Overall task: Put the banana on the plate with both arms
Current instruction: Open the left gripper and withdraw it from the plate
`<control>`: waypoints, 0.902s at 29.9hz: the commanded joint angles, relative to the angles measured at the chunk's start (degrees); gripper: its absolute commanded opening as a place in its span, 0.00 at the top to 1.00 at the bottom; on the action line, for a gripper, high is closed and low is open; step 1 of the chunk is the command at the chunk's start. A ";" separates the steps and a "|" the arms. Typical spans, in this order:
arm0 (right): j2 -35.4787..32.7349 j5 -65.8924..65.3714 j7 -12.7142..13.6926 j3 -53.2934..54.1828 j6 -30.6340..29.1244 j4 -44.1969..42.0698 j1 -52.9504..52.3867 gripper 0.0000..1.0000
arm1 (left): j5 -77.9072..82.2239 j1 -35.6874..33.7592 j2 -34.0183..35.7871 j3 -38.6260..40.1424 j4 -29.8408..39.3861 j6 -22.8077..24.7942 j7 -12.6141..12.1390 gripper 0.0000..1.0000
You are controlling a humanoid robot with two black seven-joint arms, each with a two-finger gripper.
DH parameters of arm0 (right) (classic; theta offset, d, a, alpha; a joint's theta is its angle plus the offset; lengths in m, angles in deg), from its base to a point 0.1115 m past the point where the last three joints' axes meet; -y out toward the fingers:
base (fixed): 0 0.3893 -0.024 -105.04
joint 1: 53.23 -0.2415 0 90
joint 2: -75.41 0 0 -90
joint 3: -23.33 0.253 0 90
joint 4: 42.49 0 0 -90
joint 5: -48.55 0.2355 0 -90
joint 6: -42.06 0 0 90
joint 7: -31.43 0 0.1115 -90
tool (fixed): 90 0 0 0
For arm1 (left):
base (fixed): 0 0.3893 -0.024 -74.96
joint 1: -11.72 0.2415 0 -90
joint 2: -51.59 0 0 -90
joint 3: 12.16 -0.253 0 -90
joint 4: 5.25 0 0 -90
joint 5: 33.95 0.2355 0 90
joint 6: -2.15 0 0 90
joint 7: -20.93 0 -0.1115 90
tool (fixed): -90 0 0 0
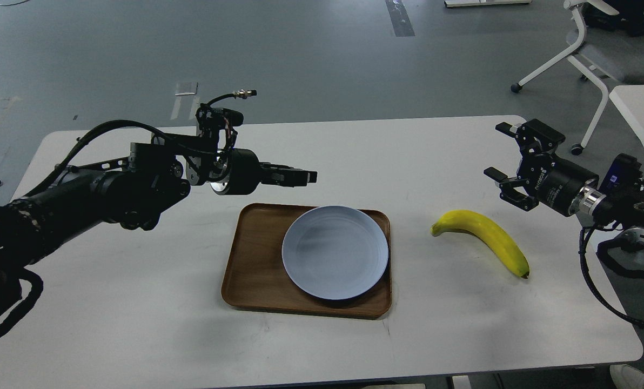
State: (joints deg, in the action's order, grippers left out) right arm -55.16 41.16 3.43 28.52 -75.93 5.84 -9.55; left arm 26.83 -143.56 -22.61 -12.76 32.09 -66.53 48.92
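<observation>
A brown tray (pixel 257 259) sits mid-counter (pixel 138 335), nearer the front edge, holding the plate (pixel 335 252) against its right side. The banana (pixel 487 237) lies on bare counter toward the right edge, apart from the tray. Above it, the right tool (pixel 508 165) is spread open; its white lettering is unreadable. The left tool (pixel 306 176) hovers beyond the tray, fingers indistinguishable.
</observation>
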 commanded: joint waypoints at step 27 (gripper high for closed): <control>-5.30 -27.98 0.00 -1.15 0.00 -0.08 -6.49 0.00 | -54.00 24.05 14.34 31.18 1.68 6.68 0.00 0.00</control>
State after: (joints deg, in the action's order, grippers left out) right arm -59.31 24.60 3.43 27.30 -75.94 5.53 -13.01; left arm -27.18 -119.50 -7.96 18.28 33.78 -59.85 48.92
